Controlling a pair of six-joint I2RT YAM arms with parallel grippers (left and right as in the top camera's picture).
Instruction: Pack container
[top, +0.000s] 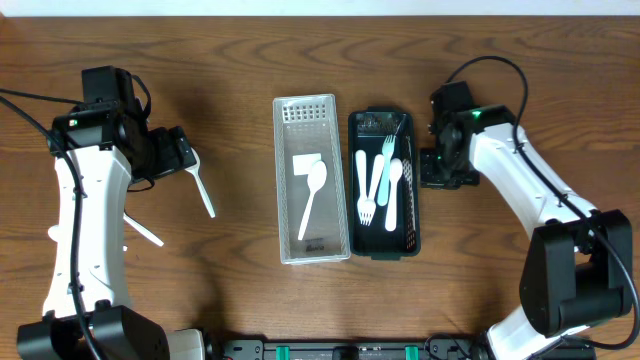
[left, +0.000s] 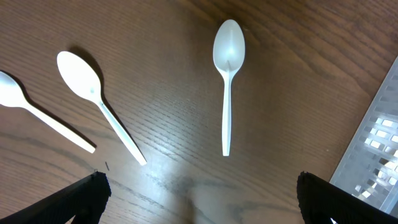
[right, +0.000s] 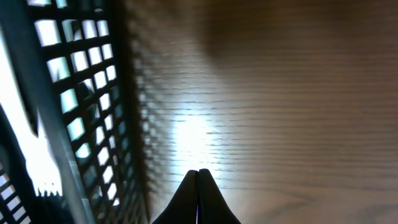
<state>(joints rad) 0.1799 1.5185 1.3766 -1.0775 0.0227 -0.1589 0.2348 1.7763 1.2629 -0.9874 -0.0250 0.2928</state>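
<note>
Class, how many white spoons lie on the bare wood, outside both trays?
3, all in the left wrist view: central spoon, second spoon left of it, third spoon cut off at the left edge. More may lie out of view.

The counter (top: 240, 60) is brown wood with a strong wavy grain. It is smooth and lightly glossy, throwing back a pale glare in both wrist views. The clear tray (top: 278, 200) is translucent plastic, perforated at one end. The black tray (top: 352, 200) is dark plastic with latticed walls. The spoons (left: 227, 93) are smooth white plastic, faintly shiny. One utensil (top: 381, 175) is pale blue plastic.
</note>
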